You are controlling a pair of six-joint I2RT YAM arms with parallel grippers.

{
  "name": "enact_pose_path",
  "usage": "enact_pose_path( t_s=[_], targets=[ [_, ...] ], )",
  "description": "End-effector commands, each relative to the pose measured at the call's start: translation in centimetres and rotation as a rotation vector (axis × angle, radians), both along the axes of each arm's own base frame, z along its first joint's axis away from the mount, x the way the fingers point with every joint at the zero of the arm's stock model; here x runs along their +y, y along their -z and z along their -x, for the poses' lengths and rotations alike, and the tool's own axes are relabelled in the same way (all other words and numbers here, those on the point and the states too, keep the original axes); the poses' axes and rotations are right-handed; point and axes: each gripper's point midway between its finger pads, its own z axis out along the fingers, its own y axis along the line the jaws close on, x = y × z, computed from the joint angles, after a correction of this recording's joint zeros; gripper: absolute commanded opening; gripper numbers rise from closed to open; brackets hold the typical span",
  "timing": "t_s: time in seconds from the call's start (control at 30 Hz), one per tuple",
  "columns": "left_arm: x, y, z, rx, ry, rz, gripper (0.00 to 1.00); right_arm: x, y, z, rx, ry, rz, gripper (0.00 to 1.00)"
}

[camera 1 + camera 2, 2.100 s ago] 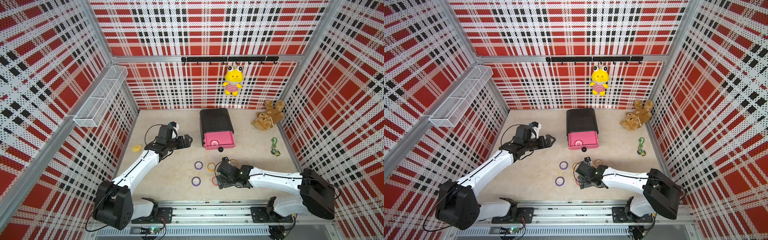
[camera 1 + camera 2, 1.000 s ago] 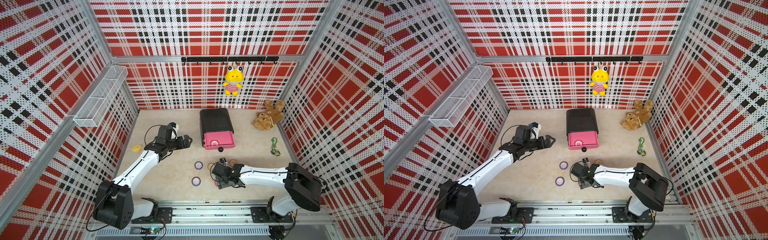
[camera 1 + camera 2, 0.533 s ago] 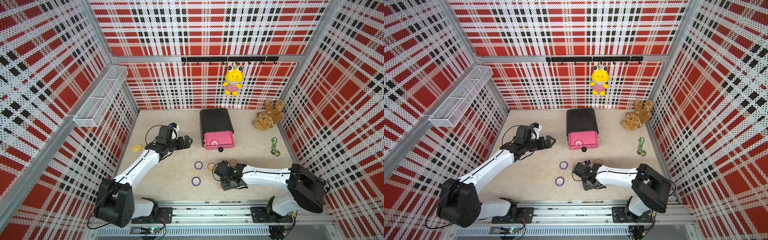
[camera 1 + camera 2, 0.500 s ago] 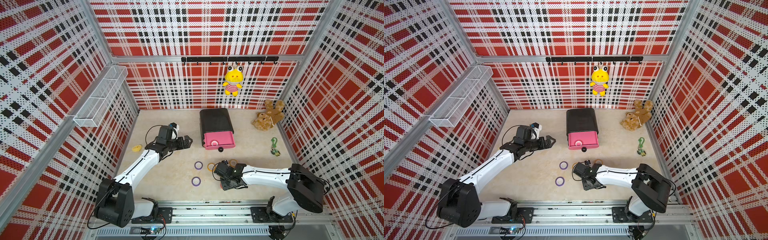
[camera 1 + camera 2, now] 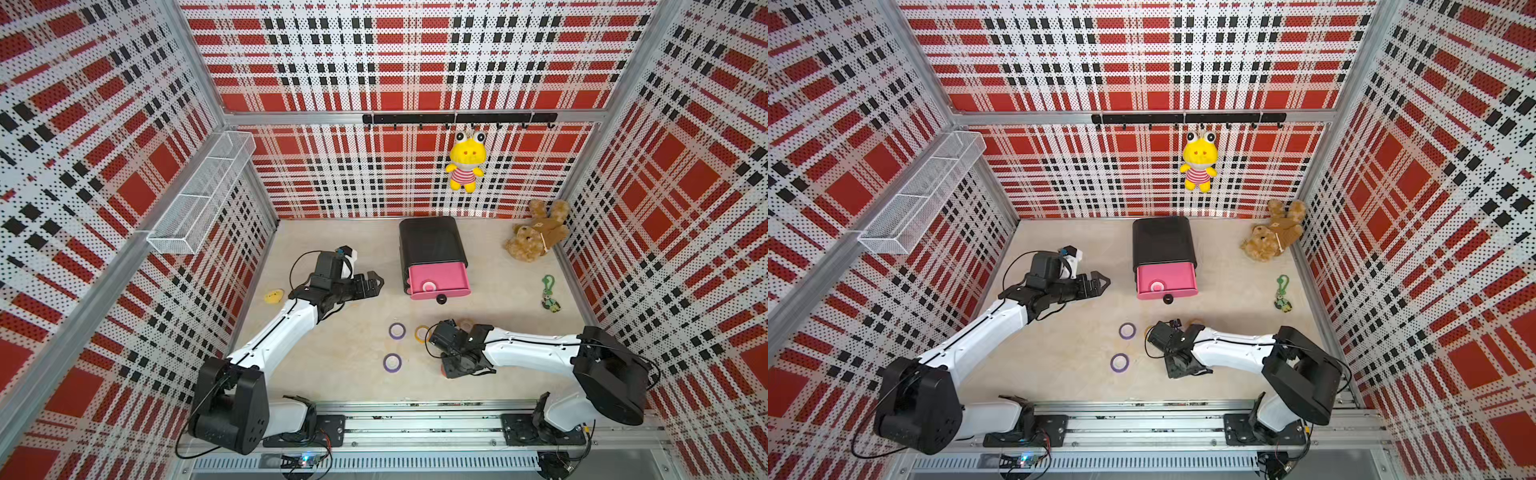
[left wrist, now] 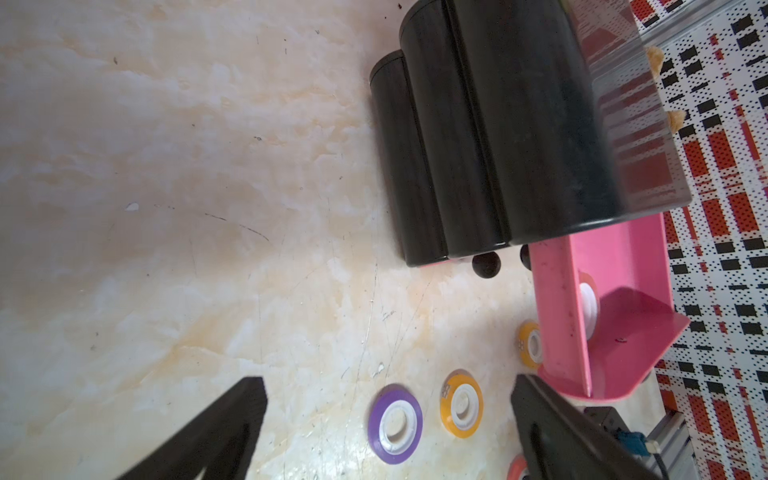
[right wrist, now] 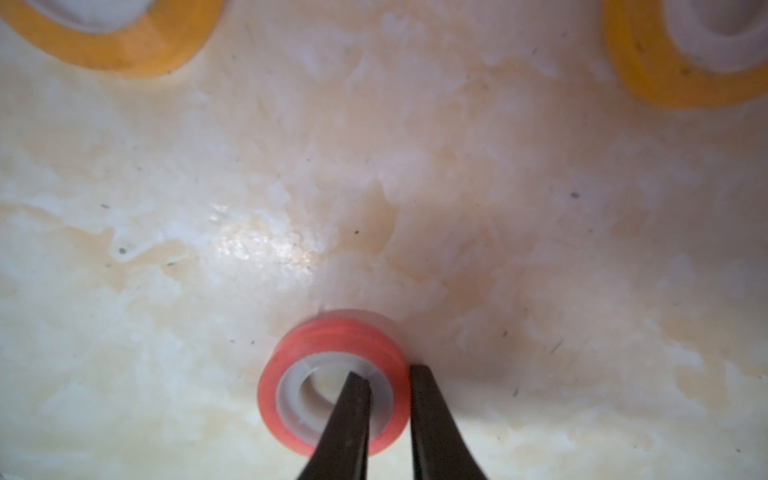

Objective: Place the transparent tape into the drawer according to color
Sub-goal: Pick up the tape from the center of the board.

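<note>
My right gripper (image 7: 386, 374) is shut on a red transparent tape roll (image 7: 332, 345), one finger in its pale core and one outside the rim, low over the floor (image 5: 446, 372). Two orange rolls (image 7: 104, 50) (image 7: 665, 62) lie just beyond it. Two purple rolls (image 5: 397, 331) (image 5: 392, 362) lie to its left. The pink drawer (image 5: 449, 274) stands pulled out of the black cabinet (image 5: 430, 239) with another red roll (image 5: 428, 286) inside. My left gripper (image 5: 376, 284) hovers open and empty left of the drawer; its wrist view shows a purple roll (image 6: 395, 424) and an orange roll (image 6: 461, 405).
A brown teddy bear (image 5: 536, 235) lies at the back right and a green keychain (image 5: 549, 293) by the right wall. A small yellow toy (image 5: 274, 296) sits by the left wall. A yellow plush (image 5: 466, 166) hangs on the back wall, and a wire basket (image 5: 199, 195) on the left wall.
My right gripper has closed on the red roll after shifting slightly toward the front over it. The left arm has stayed where it was, open.
</note>
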Motion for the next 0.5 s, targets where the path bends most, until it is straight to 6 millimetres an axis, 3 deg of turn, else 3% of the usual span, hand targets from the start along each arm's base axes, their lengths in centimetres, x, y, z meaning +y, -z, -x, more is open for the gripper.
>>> enact_pose_path(
  t_s=[0.0, 0.07, 0.17, 0.23, 0.47],
  targets=[
    [0.0, 0.2, 0.0, -0.014, 0.018, -0.002, 0.99, -2.1, 3.9, 2.1, 0.115, -0.029, 0.097, 0.05],
    [0.1, 0.4, 0.1, -0.008, 0.017, -0.004, 0.99, -2.0, 3.9, 2.1, 0.118, -0.035, 0.100, 0.00],
    [0.0, 0.6, 0.2, -0.003, 0.020, -0.004, 0.99, -1.8, 3.5, 1.7, 0.099, -0.028, 0.089, 0.00],
    [1.1, 0.6, -0.3, -0.002, -0.009, -0.004, 0.99, -1.5, 3.0, 1.3, 0.078, -0.022, 0.076, 0.00],
    [1.1, 0.1, -0.6, -0.013, -0.017, 0.001, 0.99, -0.7, -0.4, -0.1, -0.010, 0.000, 0.018, 0.00]
  ],
)
